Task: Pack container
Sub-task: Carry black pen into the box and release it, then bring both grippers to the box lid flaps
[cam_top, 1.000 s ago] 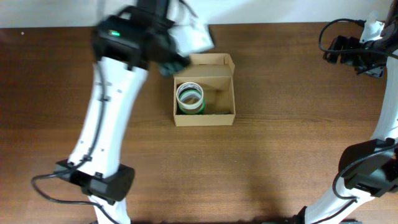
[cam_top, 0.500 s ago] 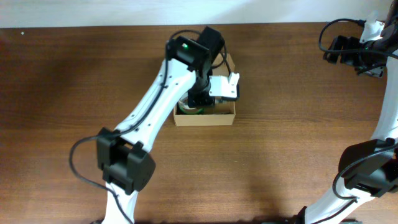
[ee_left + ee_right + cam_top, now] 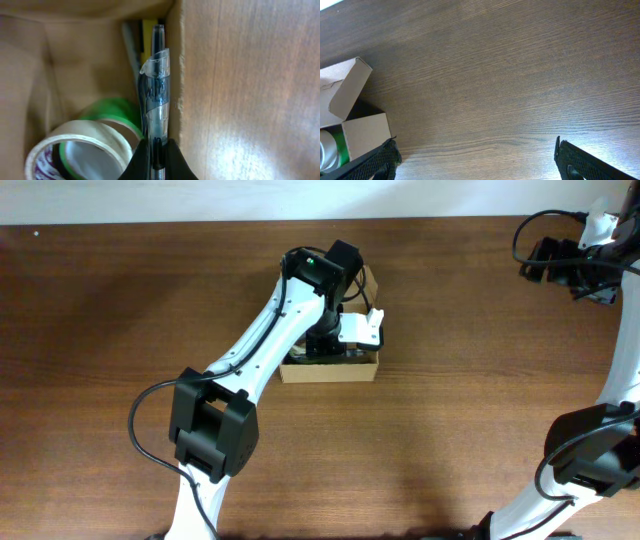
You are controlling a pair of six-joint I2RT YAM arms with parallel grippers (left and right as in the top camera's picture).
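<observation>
The tan cardboard container (image 3: 330,371) stands open at the table's middle, its lid flap (image 3: 366,280) raised at the back; it also shows in the right wrist view (image 3: 365,132). My left gripper (image 3: 157,150) is shut on a clear blue pen (image 3: 156,85), which points down along the box's inner wall (image 3: 174,70). In the overhead view the left gripper (image 3: 335,340) sits inside the box. Tape rolls, one tan (image 3: 80,145) and one green (image 3: 115,110), lie in the box. A yellow item (image 3: 146,30) lies in the box's front right corner. My right gripper (image 3: 475,160) is open over bare table, far right.
The brown wooden table (image 3: 480,400) surrounds the box. The right arm (image 3: 585,250) stays at the far right edge. The left arm's base (image 3: 210,440) sits at the front left.
The left arm swung from behind the box's left side to over the box, and its gripper has gone down into the box with the pen. The right arm has not moved.
</observation>
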